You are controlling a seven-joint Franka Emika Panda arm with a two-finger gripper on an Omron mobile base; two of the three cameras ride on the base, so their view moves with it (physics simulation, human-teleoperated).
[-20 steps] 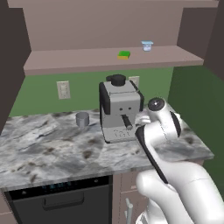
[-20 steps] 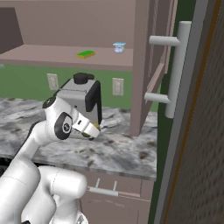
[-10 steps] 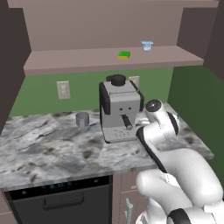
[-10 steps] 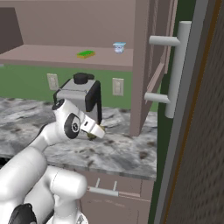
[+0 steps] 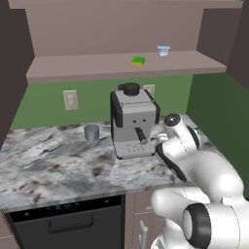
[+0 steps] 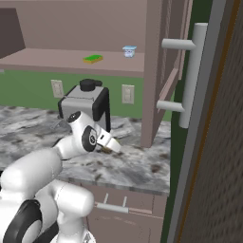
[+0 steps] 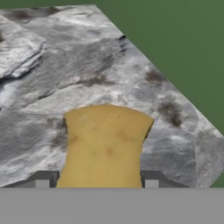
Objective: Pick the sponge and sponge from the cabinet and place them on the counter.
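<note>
1. The gripper (image 7: 97, 186) is low over the counter (image 7: 65, 74), and its two fingertips (image 7: 43, 180) sit on either side of the tan sponge (image 7: 105, 144), pressed against its flanks. The jaws are closed on that sponge.
2. In the right base view the tan sponge (image 6: 115, 149) shows as a small brownish-yellow tip at the end of the white hand, just above the marble counter (image 6: 137, 166), near the foot of the cabinet's side wall.
3. The green sponge (image 5: 138, 61) lies on the bottom shelf of the open cabinet (image 5: 73, 68), with its yellow layer underneath. In the right base view the same green sponge (image 6: 93, 59) sits near the middle of the shelf.
4. A small white cup (image 5: 164, 50) with a blue rim stands on the shelf near the green sponge, apart from it.
5. A coffee machine (image 5: 132, 124) stands on the counter against the green wall, just beside the arm.
6. A small grey cup (image 5: 91, 133) stands on the counter on the machine's other side from the arm.
</note>
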